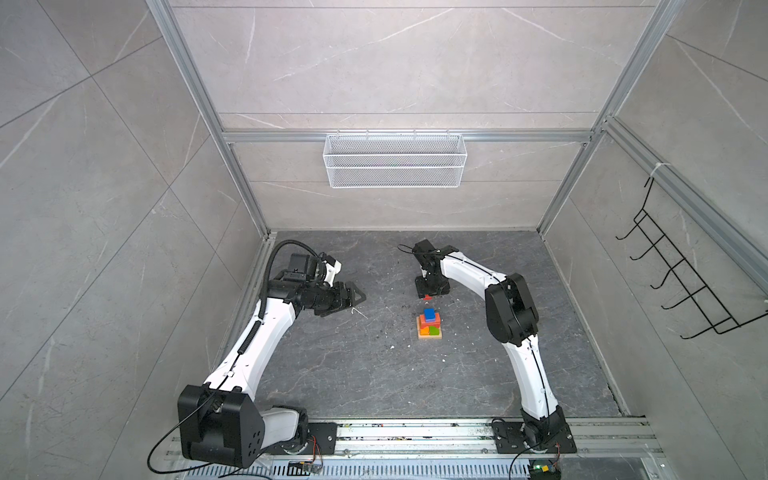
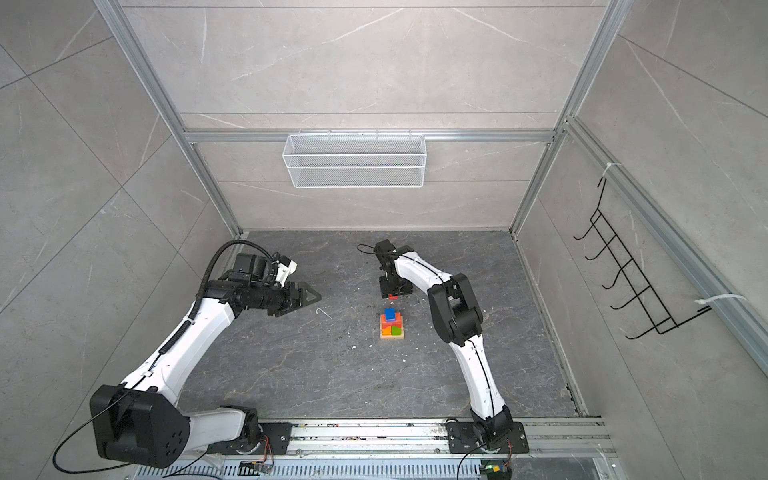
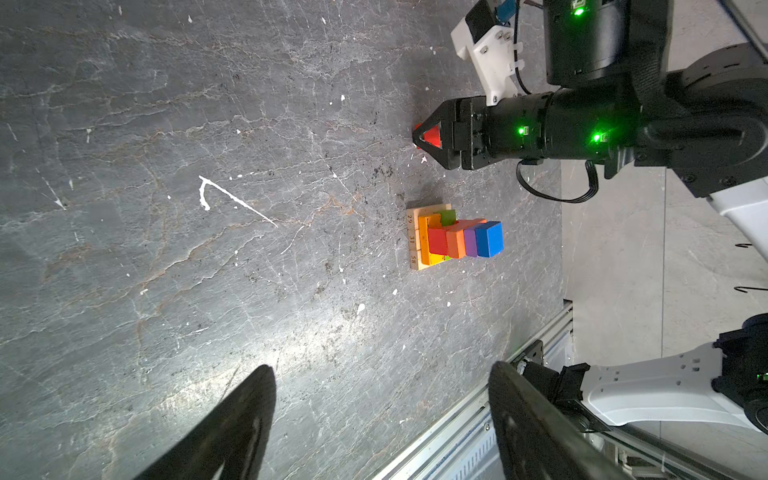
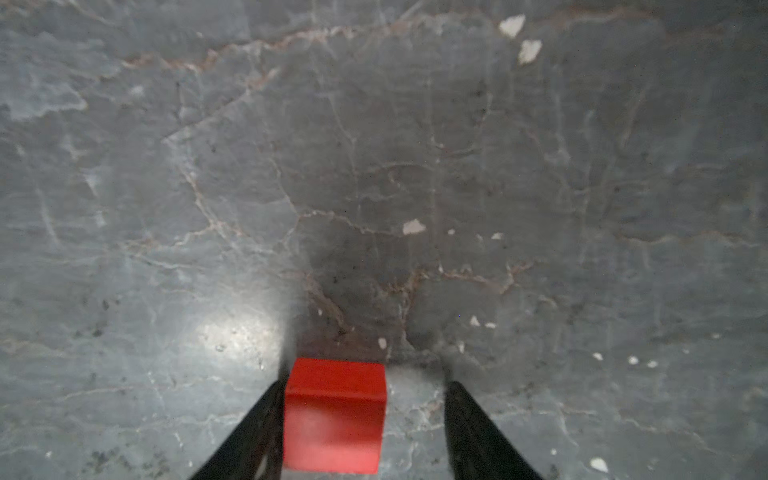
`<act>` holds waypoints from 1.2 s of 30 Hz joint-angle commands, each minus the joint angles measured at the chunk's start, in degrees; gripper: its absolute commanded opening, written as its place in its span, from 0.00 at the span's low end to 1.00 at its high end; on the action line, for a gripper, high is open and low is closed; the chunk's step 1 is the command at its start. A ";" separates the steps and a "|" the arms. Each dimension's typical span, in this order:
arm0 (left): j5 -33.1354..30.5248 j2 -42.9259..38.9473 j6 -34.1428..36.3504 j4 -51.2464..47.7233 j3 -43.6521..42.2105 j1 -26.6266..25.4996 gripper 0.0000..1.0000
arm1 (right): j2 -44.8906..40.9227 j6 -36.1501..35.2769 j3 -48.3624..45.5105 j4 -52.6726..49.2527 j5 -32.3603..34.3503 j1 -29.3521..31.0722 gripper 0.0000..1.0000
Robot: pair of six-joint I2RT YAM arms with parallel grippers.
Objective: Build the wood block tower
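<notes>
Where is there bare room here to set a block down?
Bare slab between the left pincer and the tower, and from the tower to the front rail. Crowded only beyond the tower, where the right pincer straddles the red cube.

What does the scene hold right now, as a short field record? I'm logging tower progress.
tower: stepped stack, tan base, orange and green above, blue cube on top
red cube: on the table, apart from the tower, not yet stacked
right gripper: straddles the red cube; one finger touches it, the other stands apart
left gripper: open, empty, off to the tower's side
</notes>
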 commanded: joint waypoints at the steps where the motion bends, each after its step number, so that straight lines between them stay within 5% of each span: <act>1: 1.50 -1.23 0.64 0.32 -0.29 0.29 0.83 | 1.53 0.33 -0.35 0.07 3.64 0.97 0.36; 10: 1.45 -0.92 0.71 0.22 -0.34 0.33 0.83 | 0.92 0.61 -1.55 1.10 5.78 0.77 0.13; 36: 0.97 2.25 1.38 -0.56 0.41 0.20 0.83 | -25.21 5.42 -40.29 8.08 3.79 -5.53 0.14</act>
